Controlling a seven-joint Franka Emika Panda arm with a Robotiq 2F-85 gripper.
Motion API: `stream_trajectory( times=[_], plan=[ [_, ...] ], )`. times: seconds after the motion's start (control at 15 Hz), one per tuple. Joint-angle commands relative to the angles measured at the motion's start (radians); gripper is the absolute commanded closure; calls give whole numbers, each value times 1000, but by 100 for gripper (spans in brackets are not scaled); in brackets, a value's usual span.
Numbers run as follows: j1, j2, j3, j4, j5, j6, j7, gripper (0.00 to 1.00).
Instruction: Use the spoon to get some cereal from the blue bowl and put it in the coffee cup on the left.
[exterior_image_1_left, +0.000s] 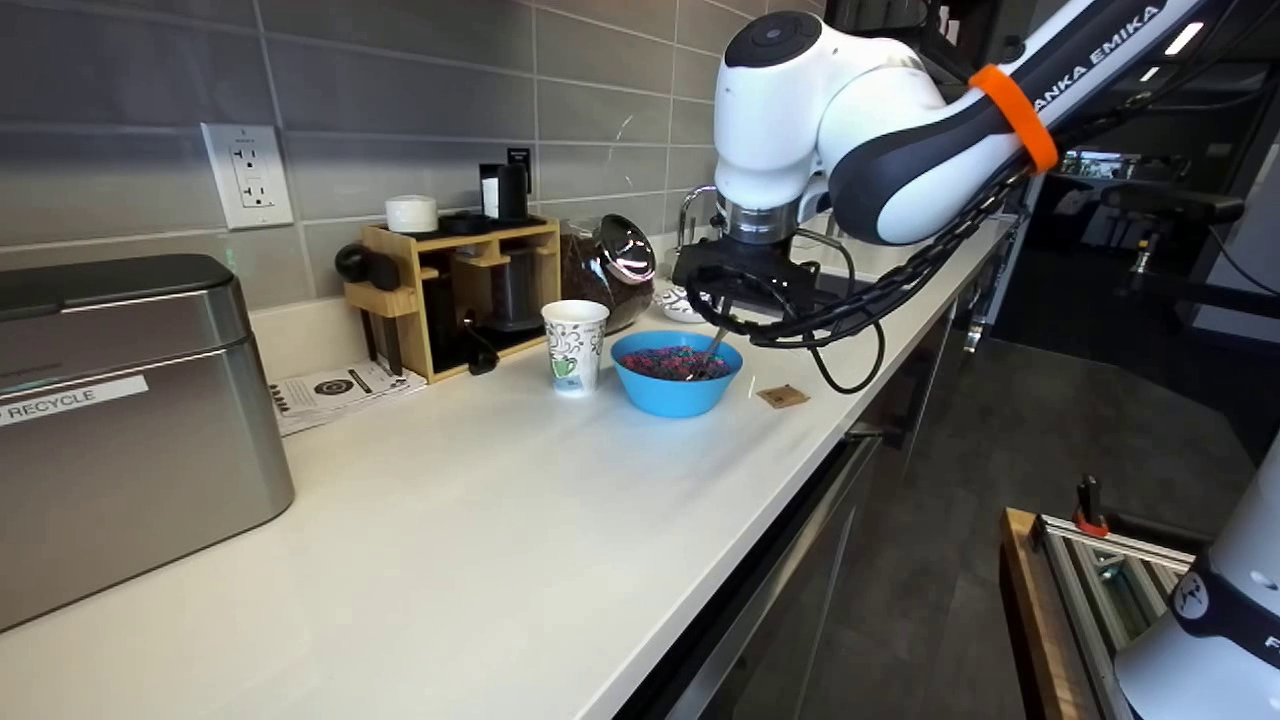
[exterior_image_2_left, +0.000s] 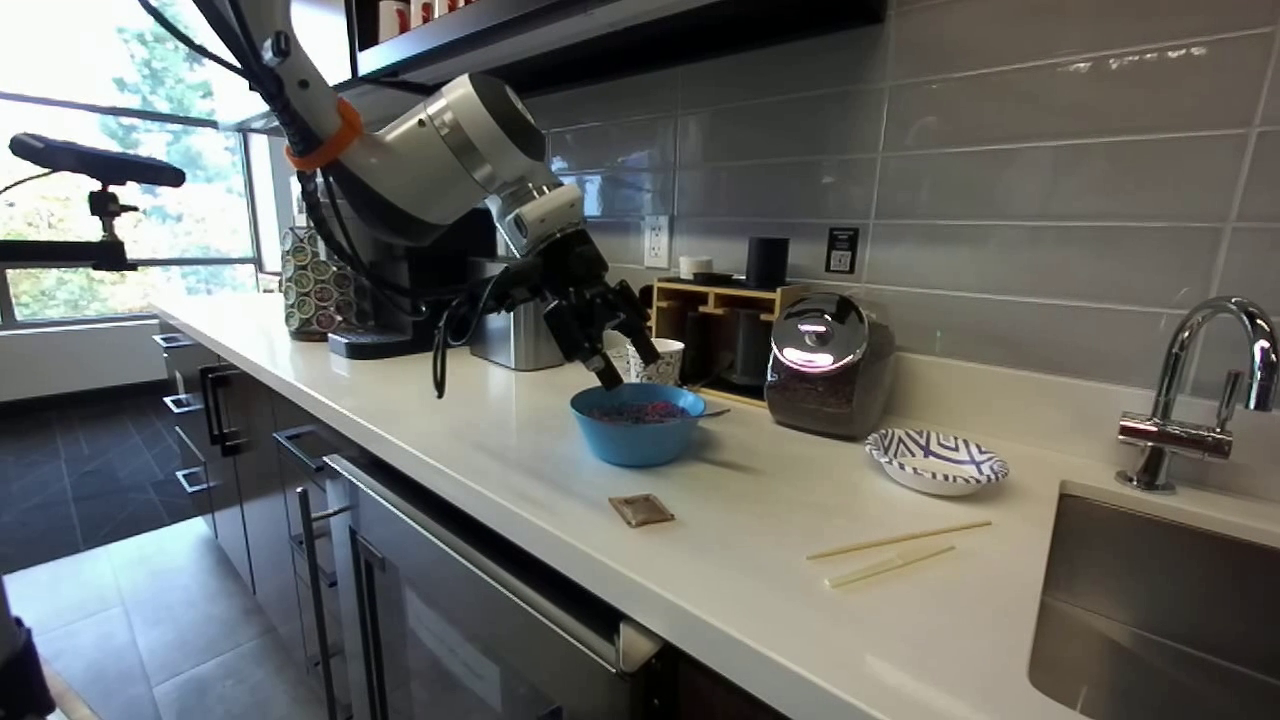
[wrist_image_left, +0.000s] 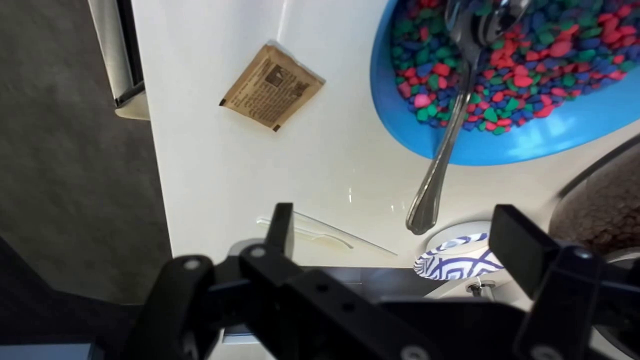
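The blue bowl (exterior_image_1_left: 668, 397) stands on the counter in both exterior views (exterior_image_2_left: 636, 443), holding red, green and blue bits. A metal spoon (wrist_image_left: 453, 127) rests in it, its handle over the rim; it also shows in an exterior view (exterior_image_2_left: 716, 413). A patterned paper cup (exterior_image_1_left: 575, 350) stands beside the bowl, also in an exterior view (exterior_image_2_left: 658, 362). A second pale cup-like shape (exterior_image_2_left: 616, 350) is partly hidden behind my gripper. My gripper (exterior_image_2_left: 626, 364) is open and empty above the bowl. In the wrist view (wrist_image_left: 392, 215), the handle's end appears between and beyond its fingers, not touching them.
A tan packet (wrist_image_left: 272, 87) lies near the counter's front edge. A patterned bowl (exterior_image_2_left: 937, 462), thin pale sticks (exterior_image_2_left: 898, 540) and a sink (exterior_image_2_left: 1150, 600) are farther along. A glass jar (exterior_image_2_left: 830, 365), a wooden organizer (exterior_image_1_left: 410, 310) and a recycle bin (exterior_image_1_left: 140, 430) stand toward the wall.
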Motion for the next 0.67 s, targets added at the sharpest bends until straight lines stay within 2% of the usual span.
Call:
stream_trajectory(
  times=[0.0,0.27,0.33,0.4,0.6],
  plan=[
    [151,19,-160,18,54,6,-56,0],
    [249,23,-301,64,359,27,-259,0],
    [221,23,-282,75,443,26,-311,0],
    [264,24,-333,90,518,9,-356,0],
    [273,34,-376,125,718,-12,-459,0]
  ],
)
